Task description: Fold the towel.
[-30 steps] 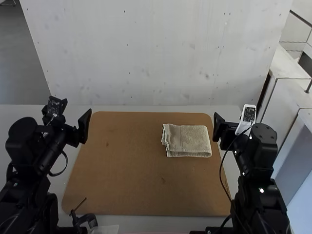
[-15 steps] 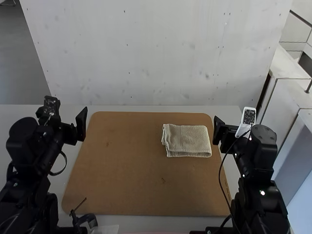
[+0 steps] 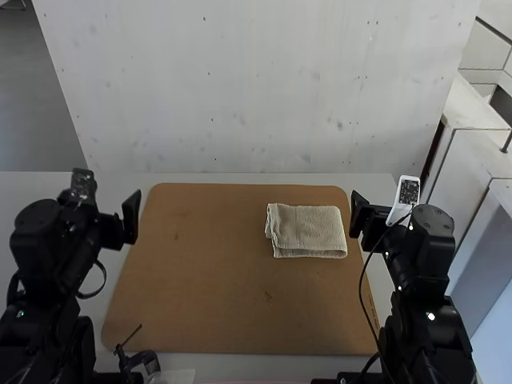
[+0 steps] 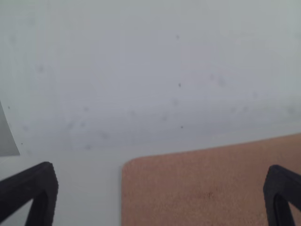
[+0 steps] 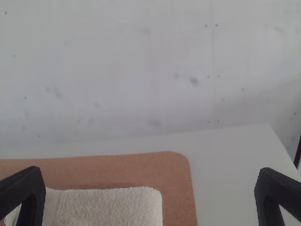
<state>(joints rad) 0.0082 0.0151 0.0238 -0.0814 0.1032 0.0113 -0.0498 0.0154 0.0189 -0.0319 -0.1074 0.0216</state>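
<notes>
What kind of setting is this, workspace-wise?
Likely a robot test bench or lab: two black arms stand at a pale table, a brown board lies on it with a small folded towel, and a plain pale panel stands behind.

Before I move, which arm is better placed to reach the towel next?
Likely the right: its open pincer is near the folded towel, while the left pincer is across the board.

Towel (image 3: 310, 232) on the board (image 3: 208, 280), in its far right part.
The board lies on the tabletop (image 3: 256, 366), between left arm (image 3: 48, 248) and right arm (image 3: 424, 280).
</notes>
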